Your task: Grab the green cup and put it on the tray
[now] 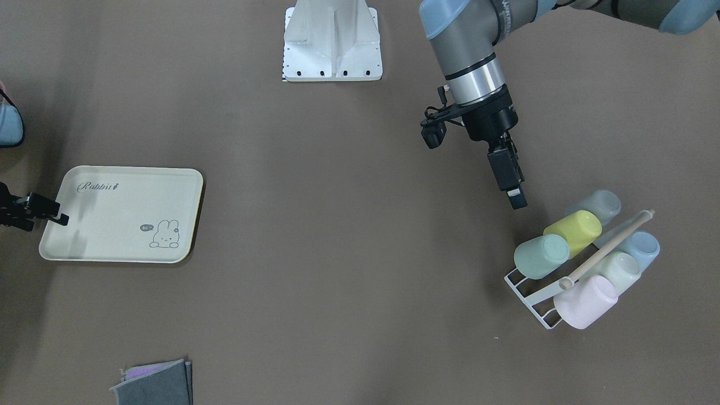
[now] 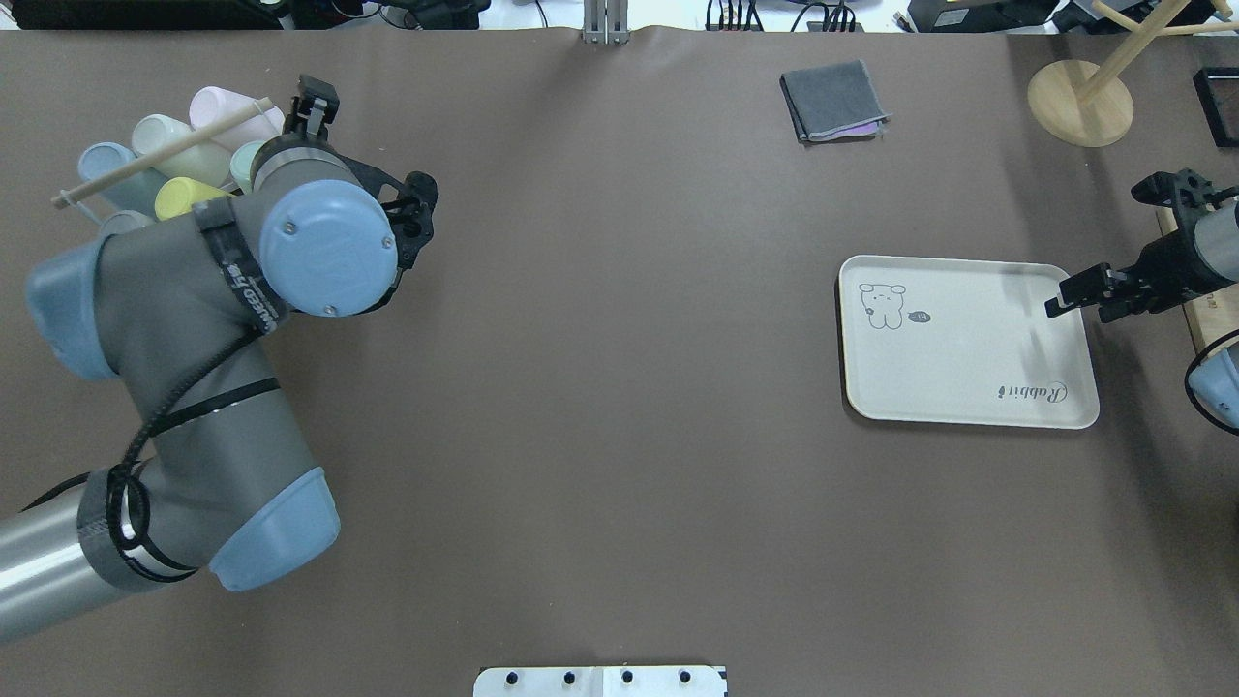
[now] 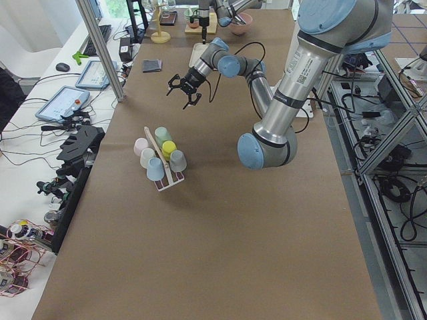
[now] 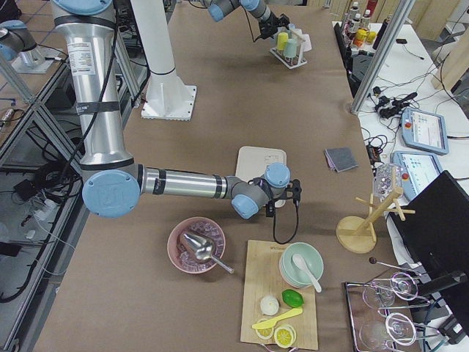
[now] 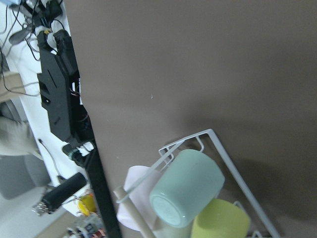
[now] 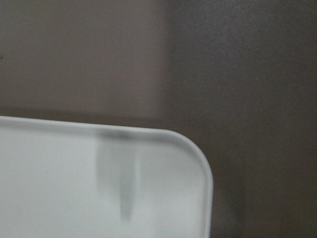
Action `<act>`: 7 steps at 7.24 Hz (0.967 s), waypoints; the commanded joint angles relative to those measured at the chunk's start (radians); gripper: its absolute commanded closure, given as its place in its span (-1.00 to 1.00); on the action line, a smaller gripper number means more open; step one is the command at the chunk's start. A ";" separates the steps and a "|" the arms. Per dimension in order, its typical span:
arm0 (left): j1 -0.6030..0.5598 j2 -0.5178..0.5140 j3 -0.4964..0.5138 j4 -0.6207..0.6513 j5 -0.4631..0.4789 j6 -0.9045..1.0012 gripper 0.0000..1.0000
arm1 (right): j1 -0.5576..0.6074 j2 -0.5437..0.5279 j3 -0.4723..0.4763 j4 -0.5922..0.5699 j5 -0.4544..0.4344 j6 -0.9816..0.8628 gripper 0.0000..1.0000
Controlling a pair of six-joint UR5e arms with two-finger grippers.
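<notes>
The green cup (image 1: 541,256) is carried at one end of a white wire rack (image 1: 531,298) on the bench (image 1: 349,253), touching the yellow cup (image 1: 574,230) and well apart from the tray (image 1: 112,247); the left end effector (image 1: 516,199) is held near the rack, apart from the cups, its fingers seen spread in the left side view. The right end effector (image 1: 59,218) is held over the tray's short edge beside the "Rabbit" script; its fingers are apart.
</notes>
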 commanded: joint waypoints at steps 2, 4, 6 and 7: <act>0.037 0.020 0.133 -0.111 0.221 0.337 -0.99 | 0.000 -0.011 0.018 0.010 0.058 0.053 -0.17; 0.041 0.040 0.249 -0.240 0.229 0.342 -0.99 | 0.002 -0.036 0.007 0.013 0.057 0.050 -0.20; 0.043 0.049 0.287 -0.264 0.267 0.341 -0.99 | 0.004 -0.045 0.016 0.008 0.066 0.050 -0.21; 0.049 0.047 0.278 -0.258 0.266 0.345 -0.99 | 0.004 -0.039 0.016 0.005 0.067 0.052 -0.21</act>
